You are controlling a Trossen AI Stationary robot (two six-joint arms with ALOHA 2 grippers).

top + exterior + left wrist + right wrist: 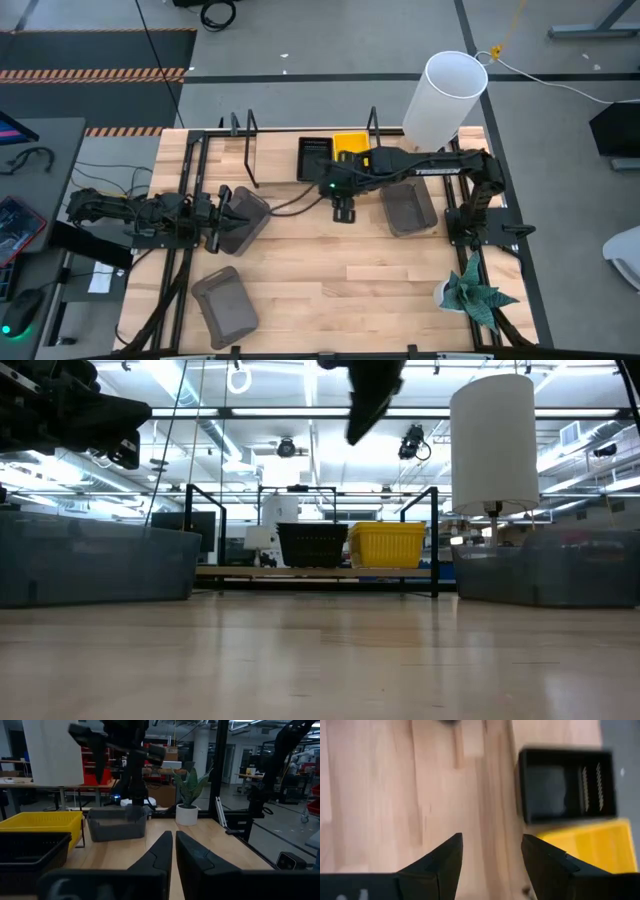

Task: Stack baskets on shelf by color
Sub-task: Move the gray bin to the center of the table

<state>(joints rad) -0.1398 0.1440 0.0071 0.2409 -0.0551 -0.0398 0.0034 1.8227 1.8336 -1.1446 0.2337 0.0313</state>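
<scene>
A black basket [314, 157] and a yellow basket [351, 144] stand side by side on the shelf board [320, 572] at the table's far edge. Three gray baskets rest on the tabletop: one at the left [246, 218], one at the right [408, 207], one near the near-left corner [225, 305]. My left gripper [173, 851] is shut and hangs raised over the left gray basket, touching nothing. My right gripper [492, 854] is open, pointing down over bare table just near of the shelf, with the black basket [565, 785] and yellow basket [590, 845] ahead of it.
A tall white cylinder [445, 95] stands at the far-right corner on a stand. A potted plant [475, 295] sits near the near-right corner. The shelf's black end loops [205, 535] rise at both its ends. Bare wood lies mid-table between the gray baskets.
</scene>
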